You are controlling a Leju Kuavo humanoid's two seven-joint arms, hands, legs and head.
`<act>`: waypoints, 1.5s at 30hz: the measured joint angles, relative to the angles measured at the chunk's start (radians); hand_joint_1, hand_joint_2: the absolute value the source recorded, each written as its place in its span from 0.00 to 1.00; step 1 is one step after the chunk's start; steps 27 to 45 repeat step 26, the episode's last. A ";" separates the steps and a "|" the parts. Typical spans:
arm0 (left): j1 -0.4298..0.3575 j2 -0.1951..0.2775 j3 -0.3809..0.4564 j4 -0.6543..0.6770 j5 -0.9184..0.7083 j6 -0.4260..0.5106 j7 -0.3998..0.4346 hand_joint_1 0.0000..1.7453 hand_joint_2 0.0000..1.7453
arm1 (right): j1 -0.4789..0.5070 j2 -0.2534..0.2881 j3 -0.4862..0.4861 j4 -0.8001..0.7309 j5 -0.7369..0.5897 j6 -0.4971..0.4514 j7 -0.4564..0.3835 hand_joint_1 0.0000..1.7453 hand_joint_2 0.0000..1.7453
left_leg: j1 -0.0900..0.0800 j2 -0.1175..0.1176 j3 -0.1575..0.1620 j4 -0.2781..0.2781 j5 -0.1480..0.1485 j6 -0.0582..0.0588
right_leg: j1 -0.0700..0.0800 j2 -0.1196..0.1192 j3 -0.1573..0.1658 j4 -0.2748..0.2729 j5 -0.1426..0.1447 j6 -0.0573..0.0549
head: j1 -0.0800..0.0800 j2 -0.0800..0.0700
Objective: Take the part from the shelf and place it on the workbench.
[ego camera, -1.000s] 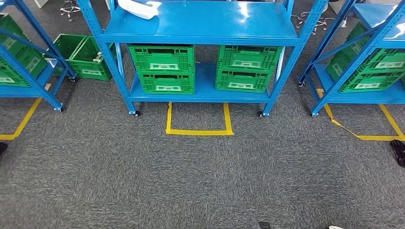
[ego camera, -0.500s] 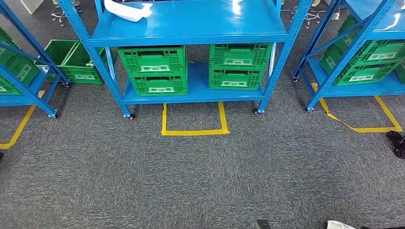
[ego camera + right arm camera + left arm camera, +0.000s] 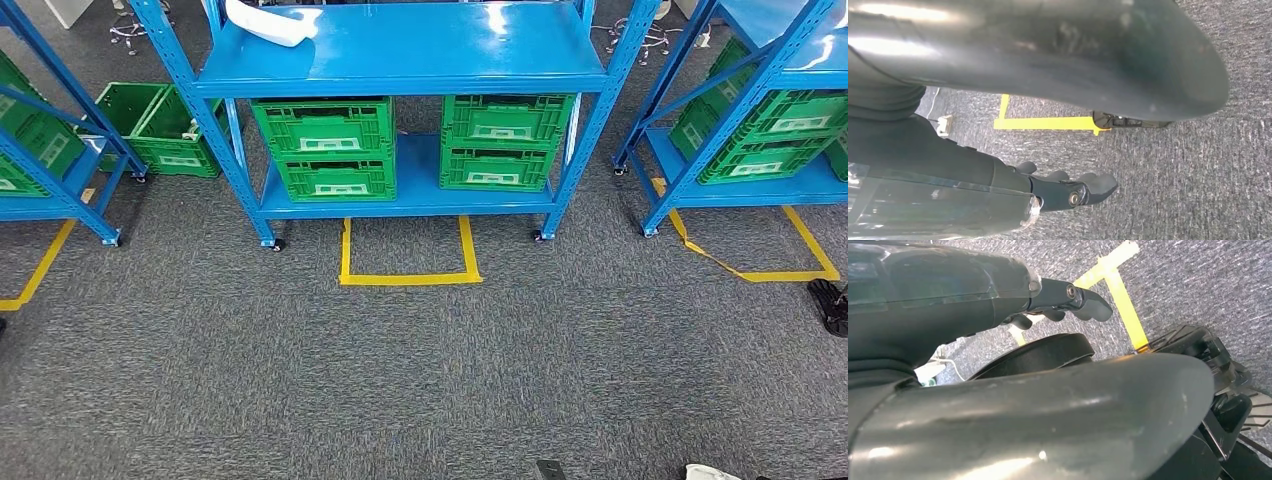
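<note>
The part (image 3: 265, 22), a white piece at the upper left of the head view on the blue shelf (image 3: 400, 50), awaits pickup in the approach step, so the empty, loosely uncurled left hand (image 3: 1068, 300) and right hand (image 3: 1068, 187) must next come within reach.

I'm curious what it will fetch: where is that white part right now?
In the head view, the white part lies on the middle blue shelf's top board, at its left end, above the left stack of green crates.
</note>
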 joint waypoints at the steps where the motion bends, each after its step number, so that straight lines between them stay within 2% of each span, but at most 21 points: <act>1: 0.000 0.000 0.000 0.000 0.000 0.000 0.000 0.00 0.00 | 0.000 0.000 0.000 0.000 0.000 0.000 0.000 0.00 0.00 | 0.000 0.000 0.000 0.000 0.000 0.000 | 0.000 0.000 0.000 0.000 0.000 0.000 | 0.000 0.000; 45: 0.003 0.000 0.000 0.003 -0.006 -0.007 -0.003 0.00 0.00 | -0.001 0.000 0.018 0.000 -0.010 0.005 -0.014 0.00 0.00 | -0.002 0.000 0.002 0.000 -0.001 0.001 | -0.002 0.000 0.002 0.000 0.000 0.000 | 0.000 0.000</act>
